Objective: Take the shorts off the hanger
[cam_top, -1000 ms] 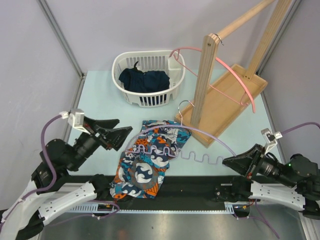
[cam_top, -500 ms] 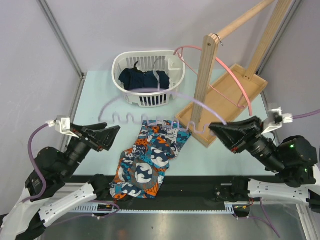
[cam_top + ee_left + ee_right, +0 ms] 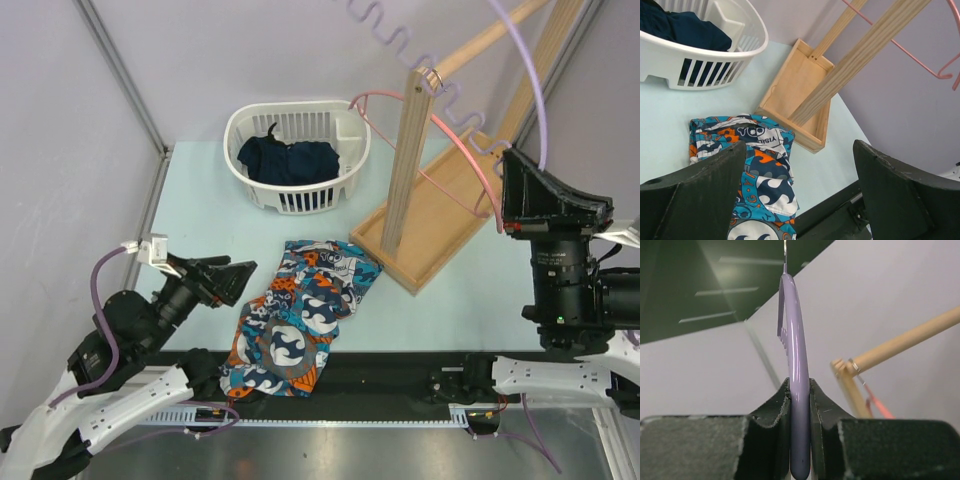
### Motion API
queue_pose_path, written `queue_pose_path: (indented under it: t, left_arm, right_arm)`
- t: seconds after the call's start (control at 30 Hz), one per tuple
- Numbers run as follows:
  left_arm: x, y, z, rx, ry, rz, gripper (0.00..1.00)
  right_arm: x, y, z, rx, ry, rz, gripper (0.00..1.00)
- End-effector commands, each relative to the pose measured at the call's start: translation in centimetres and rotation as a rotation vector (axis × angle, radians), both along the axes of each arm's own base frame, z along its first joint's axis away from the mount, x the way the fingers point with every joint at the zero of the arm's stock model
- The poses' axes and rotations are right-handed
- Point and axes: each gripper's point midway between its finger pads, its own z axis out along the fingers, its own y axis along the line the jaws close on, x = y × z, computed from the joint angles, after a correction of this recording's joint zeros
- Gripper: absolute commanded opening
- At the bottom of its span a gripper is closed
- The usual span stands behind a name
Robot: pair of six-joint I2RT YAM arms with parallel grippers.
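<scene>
The main hazard is sitting up high: the right pincer is clamping narrowly on one thin arm of the hanger, which is rising above it and running out of the top view; its wavy bar is passing close over the rod of the wooden rack, so any swing is risking a catch on the rod or a knock to the pink hanger hanging there; held by one arm only, the lavender plastic is also likely to pivot or slip between the pads, and a drop would be landing it on the rack or the worktop.

The shorts are lying crumpled on the worktop, free of the hanger and well apart from it, so the removal itself is looking done; their lower hem is lying over the dark strip at the near edge, where a nudge could be dragging them off.

The left pincer is hovering wide and holding nothing, well above the worktop and to the left of the shorts; a careless move down is risking a snag in the cloth.

The white basket is holding a dark navy garment and nothing else that is showing; the rack's wooden tray base is carrying only its uprights.
</scene>
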Motion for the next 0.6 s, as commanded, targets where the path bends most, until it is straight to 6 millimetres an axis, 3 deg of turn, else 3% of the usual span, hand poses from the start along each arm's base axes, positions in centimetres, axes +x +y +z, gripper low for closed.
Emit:
queue_pose_path:
  t: [0.0,0.27,0.3,0.37,0.43,0.5,0.57]
  left_arm:
    - [-0.2,-1.1,-0.8,-0.008,0.028,-0.040,0.92]
    - [-0.4,-1.4,-2.4,-0.005,0.064,-0.054,0.92]
    - [-0.4,-1.4,-2.5,-0.004,0.065,-0.053,0.92]
    - [-0.4,-1.2,-2.7,-0.003,0.066,-0.051,0.92]
    - [-0.4,-1.2,-2.7,0.000,0.068,-0.050,0.93]
    - [-0.4,-1.2,-2.9,0.003,0.071,-0.050,0.92]
    - [-0.4,-1.2,-2.9,0.005,0.072,-0.050,0.93]
  right_arm:
    - [0.5,-7.2,3.3,0.205,-0.023,-0.281,0.00]
    - [1.7,-10.5,3.4,0.148,0.004,-0.683,0.00]
    - [1.7,-12.1,3.5,0.151,0.019,-0.770,0.00]
    - [2.9,-12.2,2.7,0.083,0.078,-0.888,0.00]
    - [3.9,-13.6,2.0,0.032,0.142,-1.020,0.00]
    - [5.4,-13.4,1.0,-0.049,0.200,-1.085,0.00]
    - [6.3,-14.9,-0.2,-0.078,0.278,-1.175,0.00]
